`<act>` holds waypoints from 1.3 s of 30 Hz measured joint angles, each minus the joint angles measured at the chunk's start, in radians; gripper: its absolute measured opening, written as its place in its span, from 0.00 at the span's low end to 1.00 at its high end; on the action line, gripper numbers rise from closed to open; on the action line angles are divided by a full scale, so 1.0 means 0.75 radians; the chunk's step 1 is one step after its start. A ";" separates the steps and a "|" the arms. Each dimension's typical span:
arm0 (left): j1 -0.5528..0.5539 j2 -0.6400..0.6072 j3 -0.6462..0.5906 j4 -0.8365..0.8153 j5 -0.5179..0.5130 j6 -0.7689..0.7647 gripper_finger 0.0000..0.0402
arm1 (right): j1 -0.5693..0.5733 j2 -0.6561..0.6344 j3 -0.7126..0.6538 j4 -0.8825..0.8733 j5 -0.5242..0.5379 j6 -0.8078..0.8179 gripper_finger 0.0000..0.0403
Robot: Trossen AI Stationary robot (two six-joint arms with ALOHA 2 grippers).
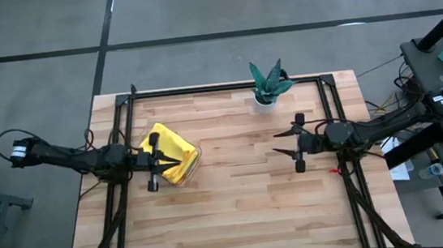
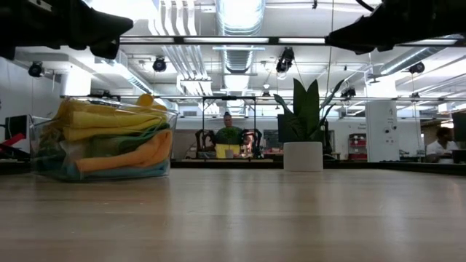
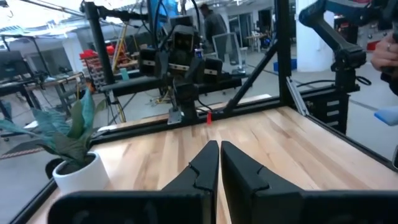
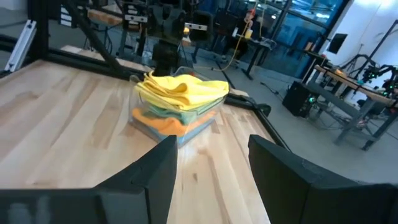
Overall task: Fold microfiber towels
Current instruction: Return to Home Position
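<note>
Folding appeared complete: microfiber towels (image 4: 180,93) lay stacked in the clear tray (image 2: 171,124) by the counter's (image 1: 254,210) left edge, left tool (image 3: 219,146) closed, right tool (image 4: 211,142) spread, both empty.

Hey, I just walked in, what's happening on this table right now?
The folded microfiber towels, yellow on top over pale green, orange and blue, sit stacked in the clear plastic tray on the wooden table's left side. The left gripper hangs shut above the tray; the right gripper is open and empty over the table's right side. Nothing is being handled.
</note>
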 joint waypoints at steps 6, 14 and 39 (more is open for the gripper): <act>0.031 -0.048 -0.028 -0.001 0.001 0.000 0.01 | 0.000 -0.124 -0.075 0.000 0.000 0.027 0.47; 0.041 -0.054 -0.029 -0.008 0.001 -0.003 0.01 | 0.000 -0.261 -0.145 -0.003 0.000 0.027 0.47; 0.041 -0.099 -0.031 -0.102 0.005 -0.023 0.01 | 0.000 -0.338 -0.204 -0.014 -0.001 -0.003 0.46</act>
